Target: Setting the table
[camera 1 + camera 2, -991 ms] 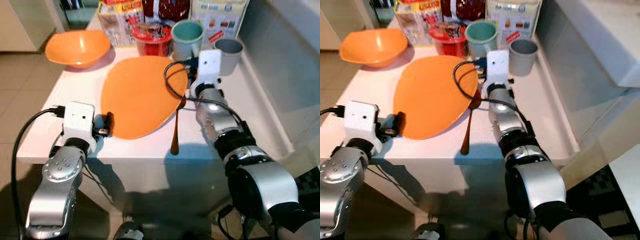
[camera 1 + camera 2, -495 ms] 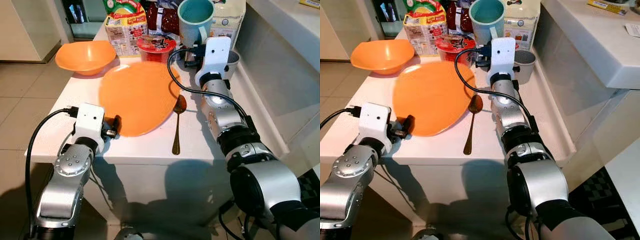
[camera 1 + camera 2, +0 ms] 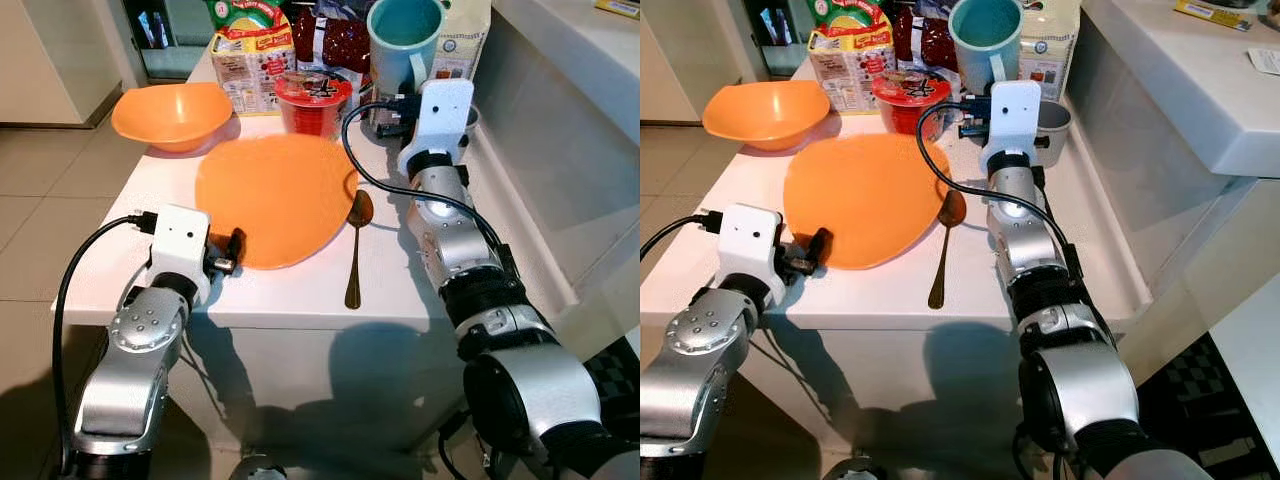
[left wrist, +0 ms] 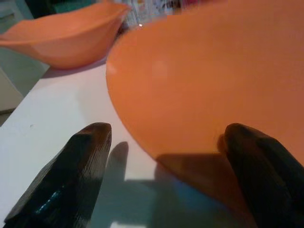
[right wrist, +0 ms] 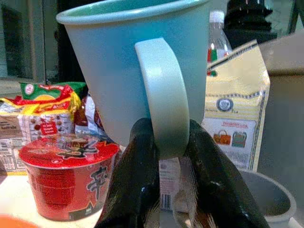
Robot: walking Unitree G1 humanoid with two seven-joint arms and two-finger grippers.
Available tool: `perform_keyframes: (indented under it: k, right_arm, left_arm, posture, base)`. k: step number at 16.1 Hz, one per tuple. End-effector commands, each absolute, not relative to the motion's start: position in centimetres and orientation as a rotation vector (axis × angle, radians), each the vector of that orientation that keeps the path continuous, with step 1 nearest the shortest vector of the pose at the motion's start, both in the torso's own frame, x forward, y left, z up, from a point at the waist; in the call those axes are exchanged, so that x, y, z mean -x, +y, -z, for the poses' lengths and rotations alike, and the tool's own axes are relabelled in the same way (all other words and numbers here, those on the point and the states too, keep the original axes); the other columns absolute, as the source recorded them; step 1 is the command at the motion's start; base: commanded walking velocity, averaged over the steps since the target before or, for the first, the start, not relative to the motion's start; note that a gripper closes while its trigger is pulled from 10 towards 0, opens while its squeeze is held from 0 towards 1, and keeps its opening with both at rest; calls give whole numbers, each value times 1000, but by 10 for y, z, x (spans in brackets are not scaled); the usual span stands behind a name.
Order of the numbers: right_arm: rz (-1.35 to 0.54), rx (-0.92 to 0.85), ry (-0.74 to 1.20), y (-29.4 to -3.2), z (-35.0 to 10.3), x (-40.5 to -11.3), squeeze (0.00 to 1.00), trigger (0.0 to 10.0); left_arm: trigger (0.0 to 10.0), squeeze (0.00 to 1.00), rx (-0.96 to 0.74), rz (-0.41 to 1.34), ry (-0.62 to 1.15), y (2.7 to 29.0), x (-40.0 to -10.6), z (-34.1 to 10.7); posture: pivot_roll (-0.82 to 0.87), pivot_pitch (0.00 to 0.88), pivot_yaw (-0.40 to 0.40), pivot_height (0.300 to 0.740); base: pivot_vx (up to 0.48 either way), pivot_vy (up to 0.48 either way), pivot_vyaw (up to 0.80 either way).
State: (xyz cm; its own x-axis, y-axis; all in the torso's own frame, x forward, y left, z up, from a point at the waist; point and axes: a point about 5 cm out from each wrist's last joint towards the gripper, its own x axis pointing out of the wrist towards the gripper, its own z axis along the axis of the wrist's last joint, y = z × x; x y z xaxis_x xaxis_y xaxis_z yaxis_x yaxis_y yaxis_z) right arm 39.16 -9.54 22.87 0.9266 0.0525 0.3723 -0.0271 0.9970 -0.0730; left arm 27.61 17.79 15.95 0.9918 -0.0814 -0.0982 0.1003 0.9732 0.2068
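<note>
On the white table [image 3: 120, 270], the eye views count one flat orange plate [image 3: 270, 195], one bronze spoon [image 3: 355, 250] beside it, one orange bowl [image 3: 170, 112] and one grey cup [image 3: 1052, 118].

Left gripper [image 4: 171, 175]: jaws wide apart, empty, at the plate's edge.

Right gripper [image 5: 168, 156]: jaws clamped on the raised teal mug [image 5: 142, 66] by its handle; placing it remains, I judge.

An orange plate [image 3: 272, 194] lies mid-frame on the white desk [image 3: 110, 250], with a brown spoon [image 3: 355, 250] just right of it. The left gripper [image 3: 232, 252] sits at the plate's lower-left rim. At upper right, a teal mug [image 3: 402, 32] is raised above the desk at the right arm's end. An orange bowl [image 3: 170, 113] sits upper left, a red noodle cup [image 3: 312, 100] at top centre.
</note>
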Motion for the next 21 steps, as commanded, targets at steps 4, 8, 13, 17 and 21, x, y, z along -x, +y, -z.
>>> perform_keyframes:
  k: [4,8,13,17,21]
  right_arm:
    - [-29,97,-377,-97,-214,-379,0,10000]
    - [-57,94,-323,-87,-198,-374,0,10000]
    - [-72,87,-297,-78,-200,-378,0,10000]
    - [-72,93,-276,-80,-201,-382,0,10000]
    - [-137,42,-66,-73,-161,-378,0,10000]
  left_arm:
    - [10000,0,-103,66,32,175,-280,-168]
    - [10000,0,-43,72,7,170,-283,-171]
    - [10000,0,-39,76,10,164,-288,-169]
    - [10000,0,12,69,-2,163,-294,-172]
    - [10000,0,1,66,6,154,-300,-165]
  posture:
    - [320,0,-21,740]
    - [310,0,-21,740]
    - [313,0,-18,740]
    - [304,0,-31,740]
    - [271,0,-74,740]
  base:
    - [0,0,0]
    - [0,0,0]
    - [0,0,0]
    - [0,0,0]
    - [0,0,0]
